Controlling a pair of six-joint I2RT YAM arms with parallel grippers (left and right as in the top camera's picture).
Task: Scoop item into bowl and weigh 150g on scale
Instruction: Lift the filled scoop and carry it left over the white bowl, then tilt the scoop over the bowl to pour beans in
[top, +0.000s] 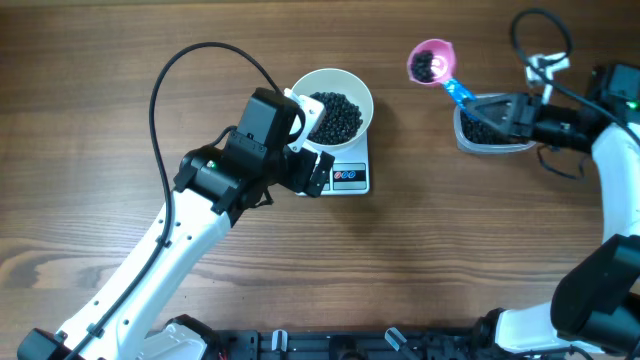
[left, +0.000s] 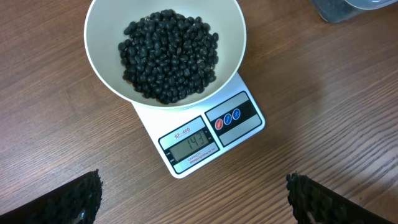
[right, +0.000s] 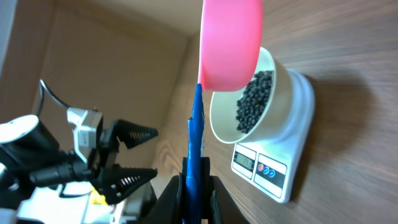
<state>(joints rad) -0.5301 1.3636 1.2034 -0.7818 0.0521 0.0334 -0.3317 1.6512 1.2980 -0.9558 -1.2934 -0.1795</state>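
At top centre of the overhead view, the round white bowl (top: 325, 80) sat on the square white scale (top: 350, 177), holding a loose, matte heap of small black beans (top: 335, 118). The left wrist view best showed the scale's face. Its grey display (left: 189, 147) read what looked like 143, with red and blue buttons (left: 227, 119) beside it, and its front edge was turned toward the lower right of that frame.

The left gripper (top: 308, 140) hung just left of the bowl with its ribbed black fingers (left: 81, 199) spread wide and nothing between them.

Toward the upper right of the overhead view, the right gripper (top: 495, 112) was clamped on the blue handle of a pink plastic scoop (top: 432, 62). The scoop's long axis ran from lower right to upper left, with its cup toward the bowl and above bare wood-grain table (top: 450, 250). Overhead alone showed a few beans in the cup. The right wrist view showed only its smooth pink underside, with the handle pinched at bottom centre. A clear tub (top: 465, 138) of beans lay under that gripper.
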